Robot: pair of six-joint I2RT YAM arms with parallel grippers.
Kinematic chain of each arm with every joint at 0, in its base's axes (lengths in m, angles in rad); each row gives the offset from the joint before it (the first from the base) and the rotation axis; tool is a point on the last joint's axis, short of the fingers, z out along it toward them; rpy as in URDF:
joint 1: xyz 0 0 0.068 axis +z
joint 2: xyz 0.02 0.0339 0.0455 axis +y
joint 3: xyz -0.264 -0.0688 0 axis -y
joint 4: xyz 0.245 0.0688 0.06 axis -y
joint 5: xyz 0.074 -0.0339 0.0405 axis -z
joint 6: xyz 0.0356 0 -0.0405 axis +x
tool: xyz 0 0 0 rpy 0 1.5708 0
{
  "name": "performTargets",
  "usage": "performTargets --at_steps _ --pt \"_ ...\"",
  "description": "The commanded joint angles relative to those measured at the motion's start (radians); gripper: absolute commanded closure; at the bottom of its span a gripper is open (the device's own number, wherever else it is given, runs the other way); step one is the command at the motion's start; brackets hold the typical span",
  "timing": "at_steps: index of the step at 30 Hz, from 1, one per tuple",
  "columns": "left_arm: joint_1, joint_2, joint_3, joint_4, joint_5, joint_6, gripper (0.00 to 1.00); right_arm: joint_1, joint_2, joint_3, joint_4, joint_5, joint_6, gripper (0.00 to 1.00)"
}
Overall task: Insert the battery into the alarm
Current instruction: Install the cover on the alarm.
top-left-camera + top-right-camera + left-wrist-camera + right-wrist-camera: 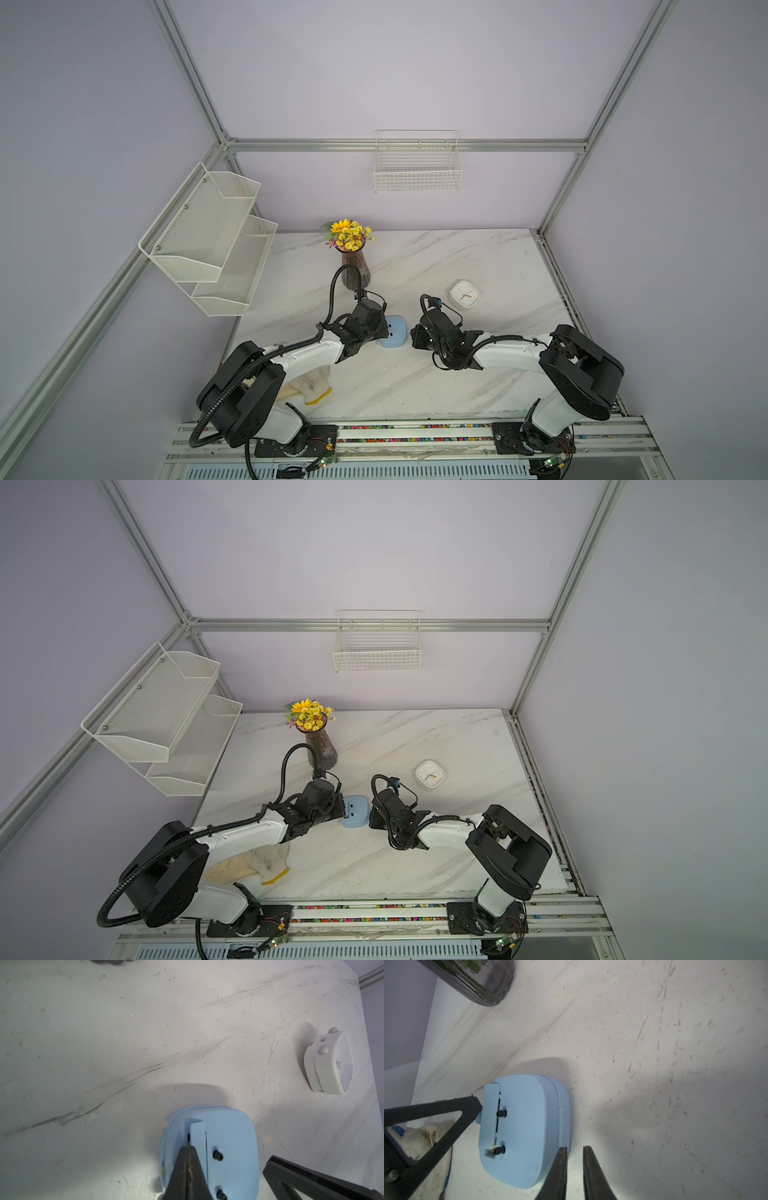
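Apparently close to done: cover ajar, no loose battery in sight

Find the blue alarm (392,331) lying face down near the middle of the tabletop (457,374), back upward, between the two arms. See its battery cover (490,1118) raised along one edge and not yet seated flush. Spot no loose battery anywhere on the tabletop. Catch only a yellowish glint in the slot under the cover, too small to call a battery or a contact. Judge from that the cell probably already inside, with pressing the cover home as the step left. Cannot confirm it.

Find the left gripper (188,1148) with fingers pressed together and nothing between them, tips apparently touching the cover's edge beside the two black knobs (217,1155). Find the right gripper (575,1148) with fingers a little apart and the gap empty, one fingertip right at the alarm's side. Cannot tell whether touching or just beside.

Leave aside the white alarm clock (464,294), face up toward the far right corner, well apart from the blue one. Likewise the vase of yellow flowers (355,270) near the far edge and the work glove (309,388) by the front left corner, partly under the left arm.
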Motion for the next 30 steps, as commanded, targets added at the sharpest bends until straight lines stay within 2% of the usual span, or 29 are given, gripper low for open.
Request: performTargets --at_steps 1,30 --pt "-0.004 0.006 0.020 0.013 -0.011 0.028 1.00 -0.003 0.011 0.024 -0.006 0.018 0.010 0.81" --pt "-0.039 -0.063 0.019 -0.056 -0.062 0.002 1.00 -0.003 0.016 0.026 -0.009 0.022 0.024 0.81"
